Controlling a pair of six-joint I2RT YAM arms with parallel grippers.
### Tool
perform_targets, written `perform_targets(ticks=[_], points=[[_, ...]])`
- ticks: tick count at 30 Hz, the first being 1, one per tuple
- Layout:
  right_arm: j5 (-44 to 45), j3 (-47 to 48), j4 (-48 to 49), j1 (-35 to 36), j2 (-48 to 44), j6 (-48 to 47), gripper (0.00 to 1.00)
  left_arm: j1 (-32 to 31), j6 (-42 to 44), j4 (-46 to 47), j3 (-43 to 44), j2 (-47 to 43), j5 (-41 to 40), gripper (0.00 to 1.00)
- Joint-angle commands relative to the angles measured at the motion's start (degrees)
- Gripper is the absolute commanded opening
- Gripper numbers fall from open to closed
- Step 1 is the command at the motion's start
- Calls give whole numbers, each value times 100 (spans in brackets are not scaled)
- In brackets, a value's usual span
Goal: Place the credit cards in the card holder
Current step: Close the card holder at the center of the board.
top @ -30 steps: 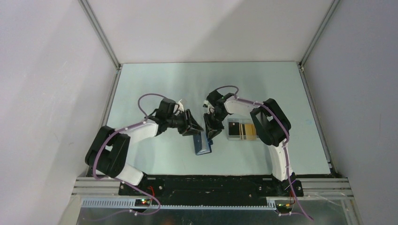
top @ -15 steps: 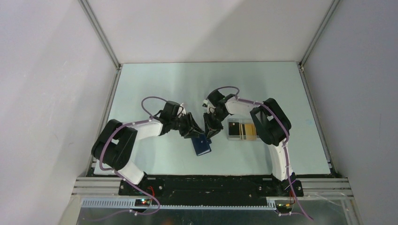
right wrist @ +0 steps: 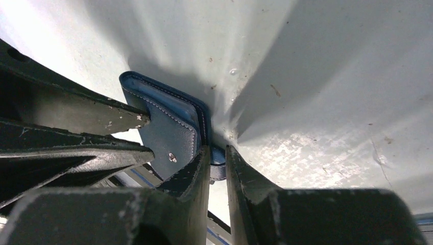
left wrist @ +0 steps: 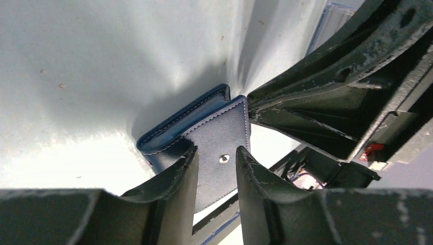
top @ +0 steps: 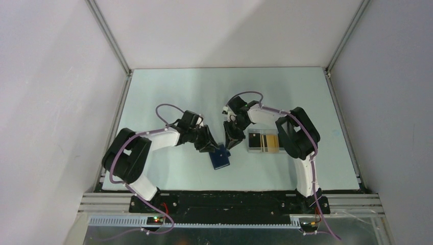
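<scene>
Top external view, as I read it from my station:

- Card holder (top: 220,159): one. It lies on the table (top: 168,87) in front of the arms, between the two grippers. It looks like soft stitched leatherette, light and floppy at the flap but stiffer along the folded spine. I judge it will slide on the smooth top unless it is pinned down. The best hold is the free edge of the flap, beside its single snap (left wrist: 224,158).
- Credit cards (top: 273,142): an orange-yellow patch inside one clear case (top: 254,142), just right of the right gripper. I cannot count separate cards. They are thin, stiff and slick, so I would take them by an edge, not flat.
- Left gripper (top: 211,147): one. Its jaws stand apart over the flap, one on either side of the snap, and pinch nothing.
- Right gripper (top: 230,144): one. Its jaws are nearly together at the holder's far edge, with a small dark-blue tab (right wrist: 218,172) between them. I cannot tell whether it is actually clamped.
- No card is in the holder that I can see.
</scene>
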Motion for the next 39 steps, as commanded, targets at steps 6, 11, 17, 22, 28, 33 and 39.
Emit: perform_targets(ticks=[6, 11, 17, 22, 28, 33, 39], points=[[763, -65, -429, 58, -556, -411, 35, -177, 347, -565, 223, 230, -535, 36], [1620, -87, -723, 390, -882, -565, 55, -183, 375, -704, 267, 129, -597, 36], [2210, -166, -874, 512, -1028, -728, 61, -185, 396, -761, 349, 2, -511, 37], [2284, -332, -815, 569, -1075, -846, 67, -189, 394, -800, 382, -51, -501, 39], [2194, -624, -226, 628, -1015, -931, 70, -182, 269, -824, 386, -231, -533, 42], [2042, -852, 223, 665, -1027, -1151, 73, -101, 144, -829, 317, -410, -527, 47], [1692, -941, 696, 723, -945, -1358, 76, 4, 127, -820, 276, -394, -359, 48]])
